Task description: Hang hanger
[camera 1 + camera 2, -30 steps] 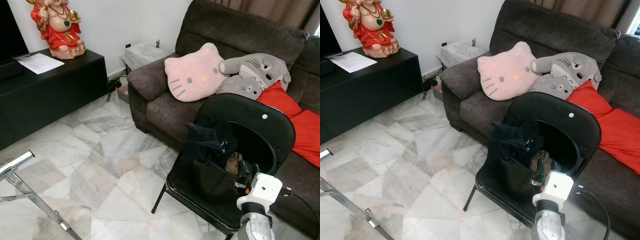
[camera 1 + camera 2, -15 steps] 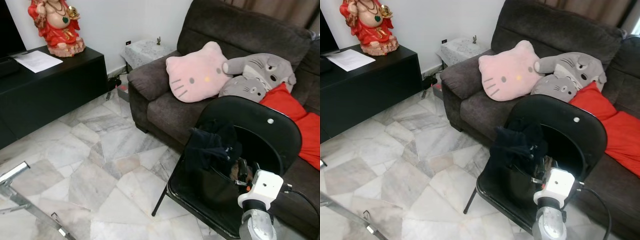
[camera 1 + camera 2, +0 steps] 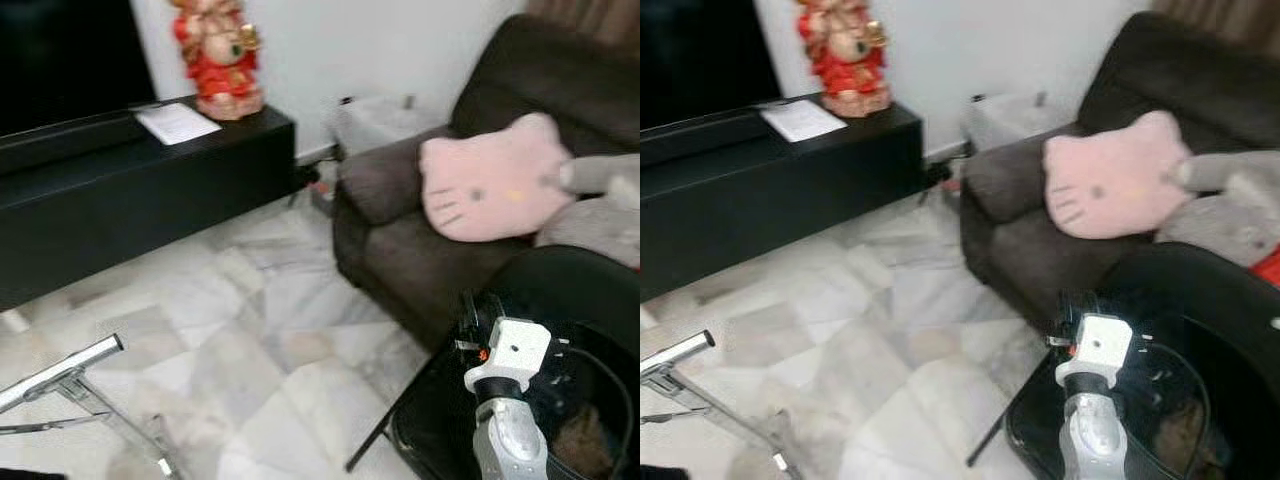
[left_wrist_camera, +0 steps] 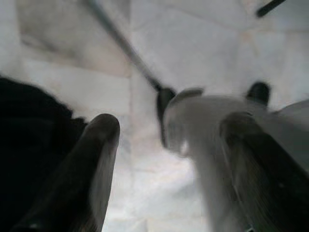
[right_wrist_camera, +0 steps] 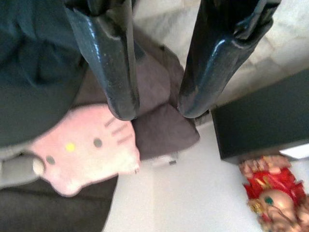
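Observation:
My right gripper (image 5: 154,104) holds its two black fingers (image 5: 113,58) a narrow gap apart, with nothing between them. A dark teal garment (image 5: 34,63) hangs close beside one finger. In the head views my right wrist (image 3: 508,352) is raised at the lower right, in front of the black chair (image 3: 570,300). My left gripper (image 4: 169,145) is open over the marble floor, with a blurred metal leg (image 4: 123,46) under it. A silver rack bar (image 3: 60,365) slants at the lower left.
A long black TV console (image 3: 130,170) with a red statue (image 3: 218,55) and a paper (image 3: 176,122) runs along the left wall. A dark brown sofa (image 3: 400,220) with a pink cat cushion (image 3: 490,190) stands to the right. Marble floor (image 3: 250,330) lies between.
The whole picture has swung to the left, so the console takes more of the view and the sofa and chair sit farther right. My right arm has moved sideways and a little up.

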Robot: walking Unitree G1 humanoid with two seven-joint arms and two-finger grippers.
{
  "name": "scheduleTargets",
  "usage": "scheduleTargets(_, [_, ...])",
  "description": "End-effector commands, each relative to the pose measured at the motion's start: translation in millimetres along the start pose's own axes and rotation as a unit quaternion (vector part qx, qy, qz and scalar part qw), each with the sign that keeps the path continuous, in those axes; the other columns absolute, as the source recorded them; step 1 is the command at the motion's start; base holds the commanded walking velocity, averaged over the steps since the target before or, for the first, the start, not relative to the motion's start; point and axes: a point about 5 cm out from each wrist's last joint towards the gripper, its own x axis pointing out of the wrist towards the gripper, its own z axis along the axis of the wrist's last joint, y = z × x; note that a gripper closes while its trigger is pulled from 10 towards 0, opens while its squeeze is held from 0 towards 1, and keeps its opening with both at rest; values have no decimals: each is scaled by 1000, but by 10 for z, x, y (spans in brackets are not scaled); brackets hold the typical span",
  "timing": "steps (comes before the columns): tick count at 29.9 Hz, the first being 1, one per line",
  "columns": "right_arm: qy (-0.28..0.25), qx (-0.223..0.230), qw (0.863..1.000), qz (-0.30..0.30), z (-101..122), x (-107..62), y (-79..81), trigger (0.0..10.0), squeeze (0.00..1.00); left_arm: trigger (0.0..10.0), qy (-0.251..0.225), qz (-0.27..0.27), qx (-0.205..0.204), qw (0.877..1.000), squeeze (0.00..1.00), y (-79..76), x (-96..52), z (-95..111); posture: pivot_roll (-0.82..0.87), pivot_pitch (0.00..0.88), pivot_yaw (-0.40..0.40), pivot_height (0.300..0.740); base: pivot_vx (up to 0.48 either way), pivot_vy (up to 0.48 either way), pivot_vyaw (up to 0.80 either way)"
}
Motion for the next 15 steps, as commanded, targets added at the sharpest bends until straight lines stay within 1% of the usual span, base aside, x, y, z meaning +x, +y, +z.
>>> scheduleTargets(1, [-5, 5, 1000, 2, 37, -11, -13, 10000, 1000, 10000, 20, -7, 6, 1000, 0, -80, -3, -101, -155, 87, -43, 740, 0, 0, 0])
scheduleTargets(3, [-6, 4, 1000, 1, 41, -23, -16, 10000, 1000, 10000, 20, -9, 7, 1000, 0, -108, 2, -101, -155, 87, -43, 740, 0, 0, 0])
scheduleTargets(4, [-5, -4, 1000, -7, 39, -52, -44, 10000, 1000, 10000, 20, -11, 8, 1000, 0, -142, 8, -100, -155, 88, -44, 740, 0, 0, 0])
scheduleTargets(5, [-5, -4, 1000, -7, 39, -52, -44, 10000, 1000, 10000, 20, -11, 8, 1000, 0, -142, 8, -100, -155, 88, -44, 740, 0, 0, 0])
scheduleTargets(7, [-1, -20, 999, -32, 48, -93, -117, 10000, 1000, 10000, 21, -11, 8, 1000, 0, -170, 11, -105, -155, 90, -45, 740, 0, 0, 0])
scheduleTargets(8, [-1, -20, 999, -32, 48, -93, -117, 10000, 1000, 10000, 21, -11, 8, 1000, 0, -170, 11, -105, -155, 90, -45, 740, 0, 0, 0])
scheduleTargets(10, [8, -34, 998, -45, 52, -122, -159, 10000, 1000, 10000, 21, -11, 9, 1000, 0, -175, 11, -110, -158, 94, -46, 740, 0, 0, 0])
scheduleTargets(12, [12, -42, 998, -40, 63, -147, -162, 10000, 1000, 10000, 22, -11, 9, 1000, 0, -175, 10, -112, -158, 94, -46, 740, 0, 0, 0])
scheduleTargets(15, [25, -98, 995, 13, 102, -220, -88, 10000, 1000, 10000, 22, -10, 11, 1000, 0, -151, 4, -123, -165, 101, -46, 740, 0, 0, 0])
